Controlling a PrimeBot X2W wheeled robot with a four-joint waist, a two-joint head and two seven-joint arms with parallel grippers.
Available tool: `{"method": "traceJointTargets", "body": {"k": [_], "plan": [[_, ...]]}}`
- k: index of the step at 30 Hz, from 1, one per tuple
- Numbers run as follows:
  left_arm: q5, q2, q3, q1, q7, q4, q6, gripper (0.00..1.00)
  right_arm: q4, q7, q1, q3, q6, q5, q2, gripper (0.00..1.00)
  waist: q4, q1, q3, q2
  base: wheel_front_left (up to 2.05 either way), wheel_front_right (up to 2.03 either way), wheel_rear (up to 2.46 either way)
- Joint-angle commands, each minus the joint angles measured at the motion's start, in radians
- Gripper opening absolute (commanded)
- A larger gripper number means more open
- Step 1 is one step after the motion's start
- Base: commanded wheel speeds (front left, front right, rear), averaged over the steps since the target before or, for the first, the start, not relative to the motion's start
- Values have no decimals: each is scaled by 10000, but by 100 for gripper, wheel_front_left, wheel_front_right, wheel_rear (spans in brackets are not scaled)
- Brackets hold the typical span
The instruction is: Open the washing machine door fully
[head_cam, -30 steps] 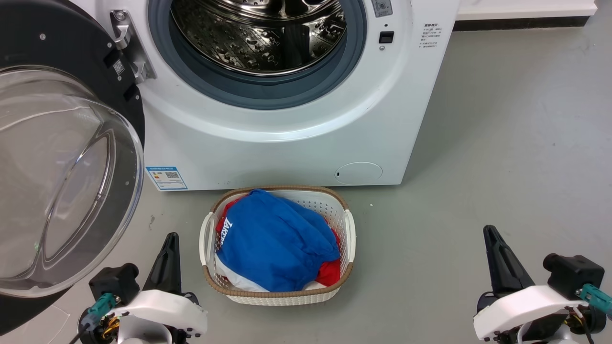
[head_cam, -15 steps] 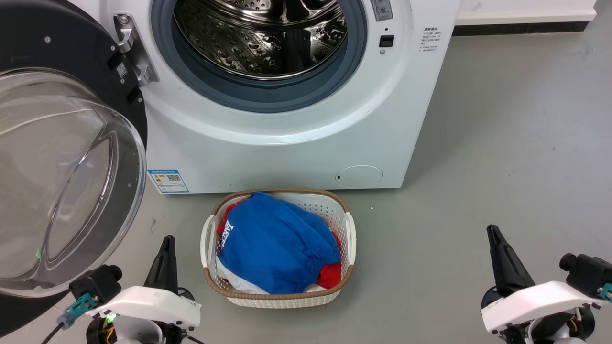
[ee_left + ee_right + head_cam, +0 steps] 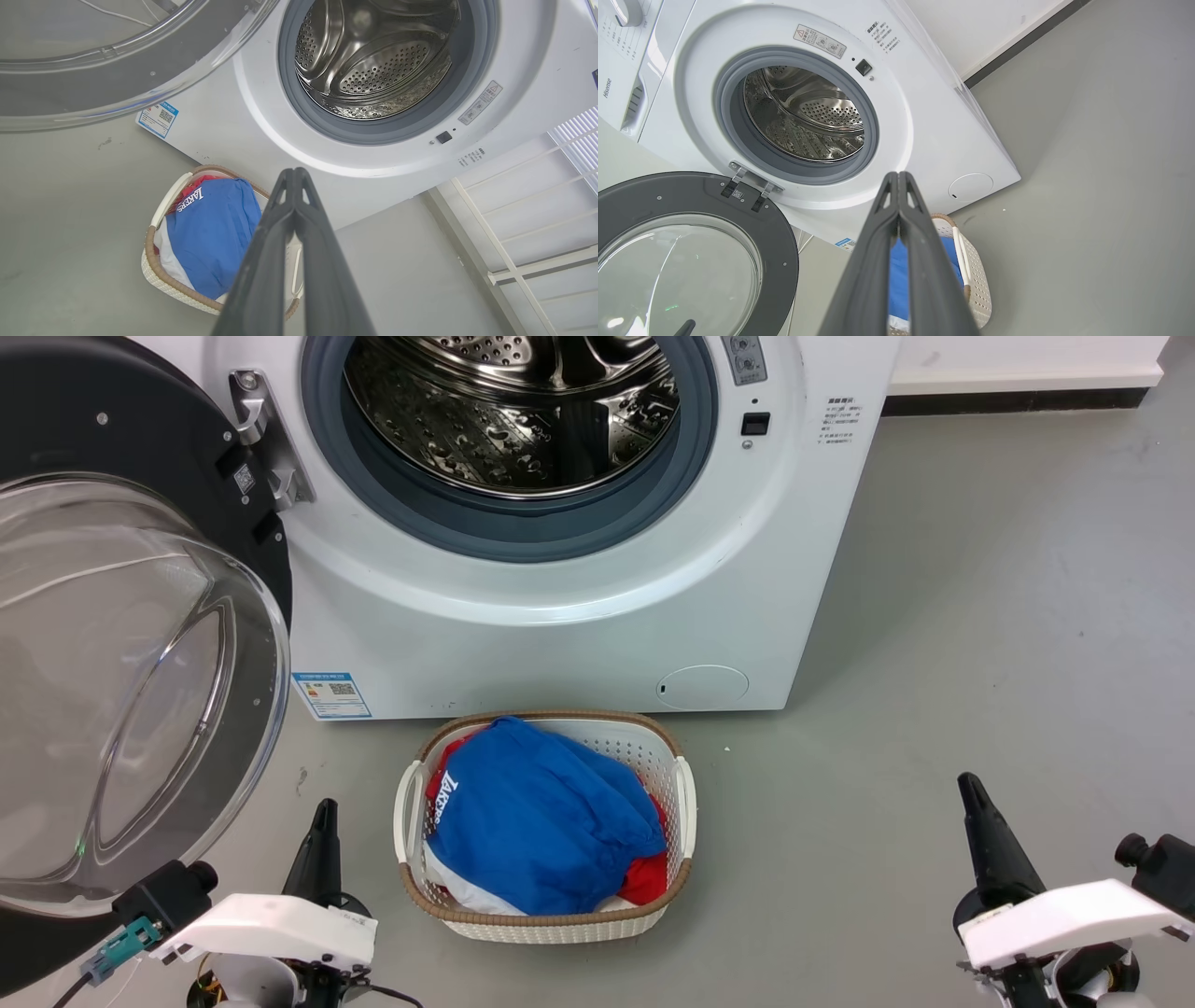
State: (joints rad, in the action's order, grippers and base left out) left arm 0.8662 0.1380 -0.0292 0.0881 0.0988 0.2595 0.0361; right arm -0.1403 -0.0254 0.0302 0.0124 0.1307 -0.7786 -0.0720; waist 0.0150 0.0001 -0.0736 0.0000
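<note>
The washing machine door (image 3: 131, 644) is swung wide open to the left on its metal hinge (image 3: 261, 439), its inner black ring and bulging clear glass bowl facing me. The door (image 3: 691, 252) also appears at the lower left of the right wrist view, and its glass rim (image 3: 117, 60) crosses the top left of the left wrist view. The steel drum (image 3: 509, 411) lies exposed inside its grey gasket. My left gripper (image 3: 322, 807) is shut and empty, low beside the door's lower edge without touching it. My right gripper (image 3: 971, 789) is shut and empty, far to the right over bare floor.
A white basket (image 3: 686, 793) with a brown rim stands on the grey floor in front of the machine, holding blue and red clothes (image 3: 537, 817). The white machine body (image 3: 579, 644) fills the middle. A white slatted rack (image 3: 537, 196) stands to the machine's right.
The whole head view has shifted slightly, so the camera moved. Both grippers sit at about the same height in the picture as before. The door stays open at the same angle.
</note>
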Motion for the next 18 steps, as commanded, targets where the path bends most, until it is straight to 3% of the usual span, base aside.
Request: {"method": "traceJointTargets", "body": {"k": [1, 18], "plan": [[245, -15, 77, 210, -48, -140, 72, 0, 62, 21, 273, 31, 1, -299, -81, 0, -2, -1, 7, 0, 0, 0, 0], [2126, -241, 442, 230, -595, -149, 304, 0, -214, 260, 416, 146, 1, -2513, -114, 0, -31, -1, 142, 0, 0, 0, 0]]}}
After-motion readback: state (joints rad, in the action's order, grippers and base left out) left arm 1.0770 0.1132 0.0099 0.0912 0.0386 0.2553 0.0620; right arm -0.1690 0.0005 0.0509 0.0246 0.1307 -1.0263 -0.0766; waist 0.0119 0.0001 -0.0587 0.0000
